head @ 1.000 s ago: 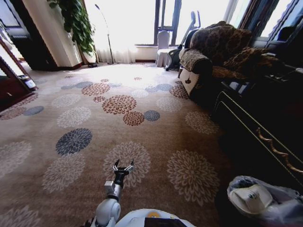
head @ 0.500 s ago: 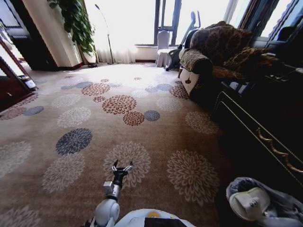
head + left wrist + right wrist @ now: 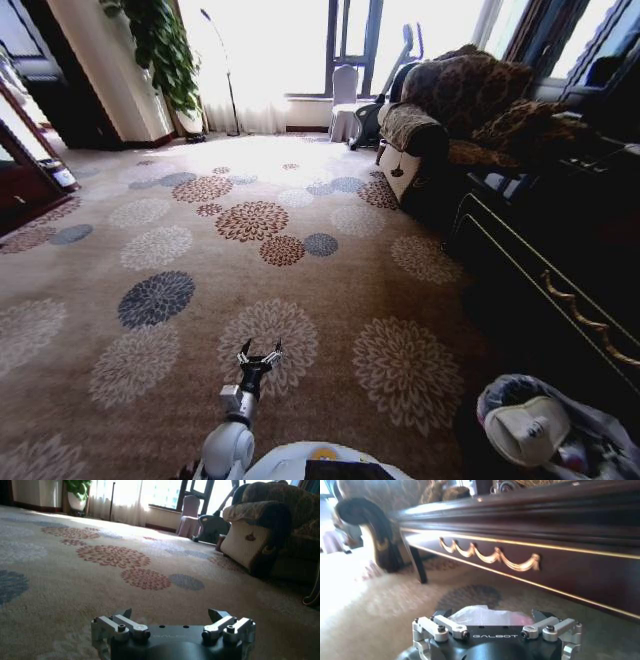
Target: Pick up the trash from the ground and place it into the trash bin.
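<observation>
The trash bin [image 3: 600, 415], a dark bucket with a shiny clear liner, stands at the lower right of the head view beside the dark cabinet. A white crumpled piece of trash [image 3: 528, 428] lies inside it. My left gripper [image 3: 259, 352] hangs open low over the carpet, nothing between its fingers [image 3: 170, 614]. My right gripper [image 3: 491, 615] is also low, with its fingers spread. A white-pink bag [image 3: 482, 615] lies just past the fingertips, between them. I cannot tell if they touch it.
A long dark cabinet with gold trim [image 3: 560, 290] [image 3: 520, 547] runs along the right. A brown sofa [image 3: 450, 110] stands beyond it. A plant [image 3: 160, 45] and a floor lamp [image 3: 225, 70] are at the far left. Flowered carpet [image 3: 250, 220] stretches ahead.
The white piece in the bin has shifted lower and to the left, and the liner has moved with it. The left arm has stayed put.
</observation>
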Robot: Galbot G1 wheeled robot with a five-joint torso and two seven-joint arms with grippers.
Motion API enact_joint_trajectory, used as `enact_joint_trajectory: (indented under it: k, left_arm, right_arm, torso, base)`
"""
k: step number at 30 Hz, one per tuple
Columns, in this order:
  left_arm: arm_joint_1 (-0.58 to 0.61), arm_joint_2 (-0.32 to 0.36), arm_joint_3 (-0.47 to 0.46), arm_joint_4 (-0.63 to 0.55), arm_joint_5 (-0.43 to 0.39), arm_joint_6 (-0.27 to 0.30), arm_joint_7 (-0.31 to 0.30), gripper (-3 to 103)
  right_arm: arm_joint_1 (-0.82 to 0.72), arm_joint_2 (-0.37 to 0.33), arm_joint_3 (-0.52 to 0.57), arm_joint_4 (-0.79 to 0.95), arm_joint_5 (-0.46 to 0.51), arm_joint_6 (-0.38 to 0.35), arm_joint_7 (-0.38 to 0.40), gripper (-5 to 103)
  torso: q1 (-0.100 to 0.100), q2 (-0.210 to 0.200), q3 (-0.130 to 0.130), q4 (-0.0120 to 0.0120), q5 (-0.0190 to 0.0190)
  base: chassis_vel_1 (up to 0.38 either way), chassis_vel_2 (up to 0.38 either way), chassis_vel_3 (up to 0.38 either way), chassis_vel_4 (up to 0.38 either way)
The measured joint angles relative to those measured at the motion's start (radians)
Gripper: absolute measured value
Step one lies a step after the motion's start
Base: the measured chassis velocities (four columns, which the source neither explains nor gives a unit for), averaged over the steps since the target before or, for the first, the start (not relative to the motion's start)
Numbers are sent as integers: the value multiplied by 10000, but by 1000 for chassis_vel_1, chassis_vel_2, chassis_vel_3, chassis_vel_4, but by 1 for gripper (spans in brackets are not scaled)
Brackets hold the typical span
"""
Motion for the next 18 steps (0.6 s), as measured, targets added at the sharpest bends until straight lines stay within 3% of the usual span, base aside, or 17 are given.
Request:
enact_joint_trajectory:
  k: [10, 18]
  left_arm:
    - [-41, -61, 115, 72, 45, 3, 0, 100]
    - [-69, -68, 129, 192, 46, -27, 0, 100]
  right_arm:
    - [-35, -199, 371, -407, 437, -531, -3, 100]
    - [23, 75, -735, -1458, 1979, -1381, -1, 100]
  torso:
    - [0, 0, 0, -1, -2]
    - [0, 0, -1, -4, 6]
  base:
    - [0, 0, 0, 0]
    - [0, 0, 0, 0]
